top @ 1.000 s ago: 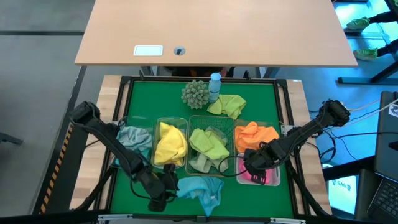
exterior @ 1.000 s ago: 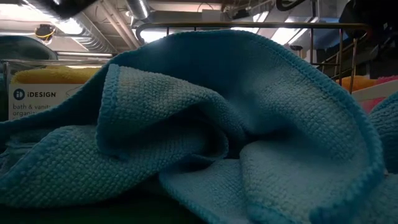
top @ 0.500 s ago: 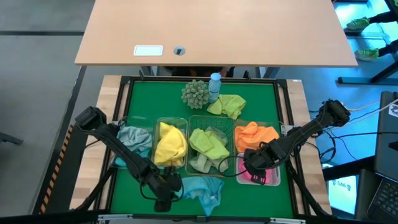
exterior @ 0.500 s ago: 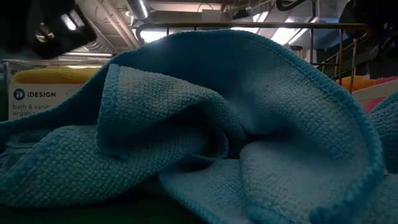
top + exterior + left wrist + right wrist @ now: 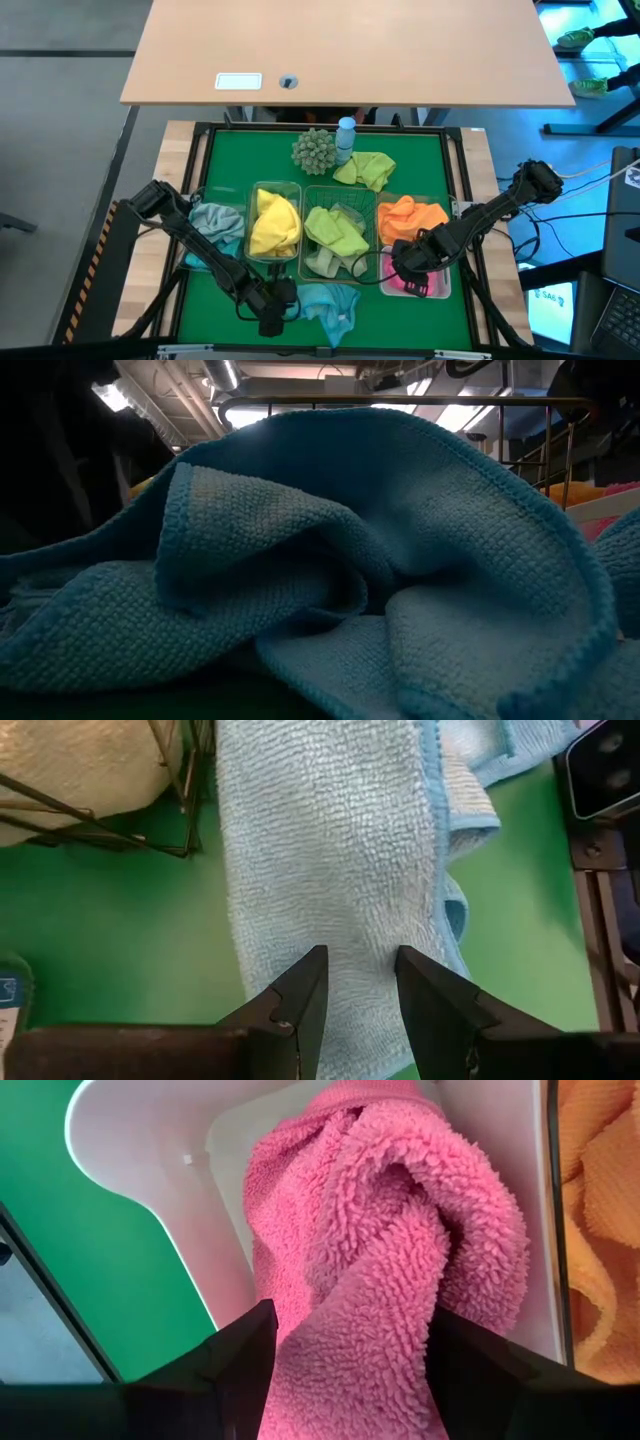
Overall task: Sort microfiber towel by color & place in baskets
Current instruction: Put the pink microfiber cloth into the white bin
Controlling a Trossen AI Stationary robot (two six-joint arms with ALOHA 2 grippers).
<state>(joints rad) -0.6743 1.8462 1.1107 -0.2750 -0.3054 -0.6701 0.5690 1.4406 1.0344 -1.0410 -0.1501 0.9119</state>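
Left tool (image 5: 358, 982): jaws parted, poised over the blue towel (image 5: 328, 304) lying on the green desk (image 5: 410, 160) in front of the baskets.
Clear bins: yellow towel (image 5: 273, 226) in one; light green towel (image 5: 335, 232) in the wire-mesh basket (image 5: 345, 268) beside it.
Right tool (image 5: 350, 1350): jaws wide, straddling the pink towel (image 5: 385, 1250) inside the white bin (image 5: 150, 1150), not clamped.
Orange towel (image 5: 410, 219): adjacent to the white bin.

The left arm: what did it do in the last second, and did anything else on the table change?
The left gripper lowered toward the blue towel, its open fingers now over the cloth without gripping it. The right gripper stayed over the pink towel in the white bin. The clear bin with the yellow towel shifted slightly back; the other towels and baskets did not move.
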